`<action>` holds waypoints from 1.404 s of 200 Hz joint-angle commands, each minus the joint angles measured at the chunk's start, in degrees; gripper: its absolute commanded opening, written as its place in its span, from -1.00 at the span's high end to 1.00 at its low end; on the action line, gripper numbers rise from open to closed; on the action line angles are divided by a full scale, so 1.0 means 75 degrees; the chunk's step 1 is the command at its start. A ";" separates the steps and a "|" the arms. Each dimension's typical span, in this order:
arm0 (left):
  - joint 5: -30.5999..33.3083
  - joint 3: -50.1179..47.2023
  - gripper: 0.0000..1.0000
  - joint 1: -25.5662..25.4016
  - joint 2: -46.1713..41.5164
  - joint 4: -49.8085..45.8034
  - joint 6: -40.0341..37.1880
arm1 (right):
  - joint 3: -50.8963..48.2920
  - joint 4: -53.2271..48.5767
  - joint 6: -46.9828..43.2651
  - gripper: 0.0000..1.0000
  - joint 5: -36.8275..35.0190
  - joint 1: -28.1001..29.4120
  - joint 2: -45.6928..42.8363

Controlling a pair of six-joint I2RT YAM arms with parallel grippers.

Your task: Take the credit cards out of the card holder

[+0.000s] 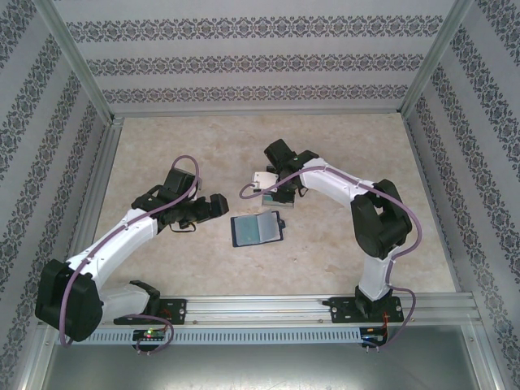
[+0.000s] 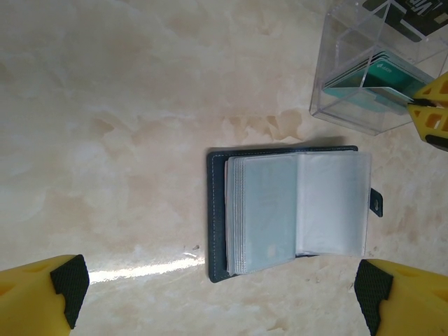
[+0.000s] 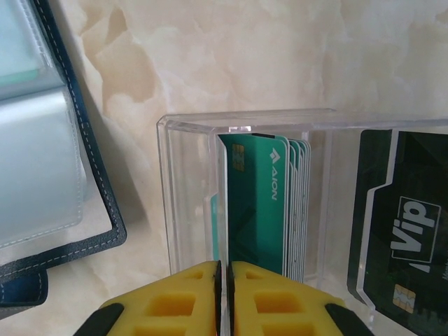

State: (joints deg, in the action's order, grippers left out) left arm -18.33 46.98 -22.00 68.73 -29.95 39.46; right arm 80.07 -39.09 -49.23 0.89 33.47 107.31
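The card holder (image 1: 258, 230) lies open on the table, its clear sleeves (image 2: 294, 210) facing up and a pale card showing through the left one. My left gripper (image 2: 220, 290) hangs open to the left of the card holder, its fingers wide apart. My right gripper (image 3: 225, 269) is at a clear plastic box (image 3: 245, 140), its pads almost together on the thin edge of a credit card standing inside. Several teal credit cards (image 3: 262, 203) stand upright in that compartment. A dark "Vip" card (image 3: 399, 224) sits in the compartment beside it.
The clear box (image 1: 264, 179) stands just behind the card holder, close to the right gripper (image 1: 280, 193). The holder's corner (image 3: 42, 175) lies left of the box. Patterned walls and metal posts close in the marble-look table (image 1: 162, 146) on three sides.
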 commanded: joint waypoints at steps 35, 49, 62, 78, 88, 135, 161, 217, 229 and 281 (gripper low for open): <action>0.0018 -0.0149 -0.99 0.0097 -0.0274 -0.0125 0.0105 | -0.0001 -0.0014 0.0239 0.70 -0.0030 -0.0070 0.0086; 0.0016 -0.0158 -0.99 0.0100 -0.0274 -0.0119 0.0105 | -0.0012 0.0029 0.0246 0.64 -0.0086 -0.0079 0.0072; 0.0006 -0.0157 -0.99 0.0103 -0.0269 -0.0101 0.0104 | -0.0024 0.0070 0.0279 0.64 -0.0125 -0.0081 0.0071; -0.0002 -0.0150 -0.99 0.0102 -0.0263 -0.0107 0.0105 | -0.0036 0.0099 0.0302 0.63 -0.0158 -0.0080 0.0070; -0.0006 -0.0162 -0.99 0.0098 -0.0274 -0.0105 0.0099 | -0.0036 0.0116 0.0305 0.63 -0.0188 -0.0083 0.0071; -0.0020 -0.0175 -0.99 0.0117 -0.0269 -0.0082 0.0105 | -0.0047 0.0336 0.0437 0.62 -0.0655 -0.0080 0.0072; -0.0029 -0.0194 -0.99 0.0120 -0.0263 -0.0044 0.0117 | -0.0064 0.0378 0.0460 0.60 -0.0724 -0.0117 0.0016; -0.0076 -0.0201 -0.99 0.0110 -0.0256 -0.0014 0.0125 | -0.0071 0.0433 0.0967 0.58 -0.0563 -0.0215 -0.0395; -0.0121 -0.0200 -0.99 0.0111 -0.0230 0.0035 0.0123 | -0.0059 0.0454 0.1257 0.58 -0.0352 -0.0262 -0.0639; -0.0826 -0.0228 -0.85 0.0120 0.0098 0.0637 0.0324 | -0.0594 0.0780 0.3447 0.54 0.0820 -0.0091 -0.1865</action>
State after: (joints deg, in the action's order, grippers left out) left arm -20.80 45.87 -21.98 68.10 -29.12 40.56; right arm 78.56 -35.22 -34.74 0.67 31.88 98.28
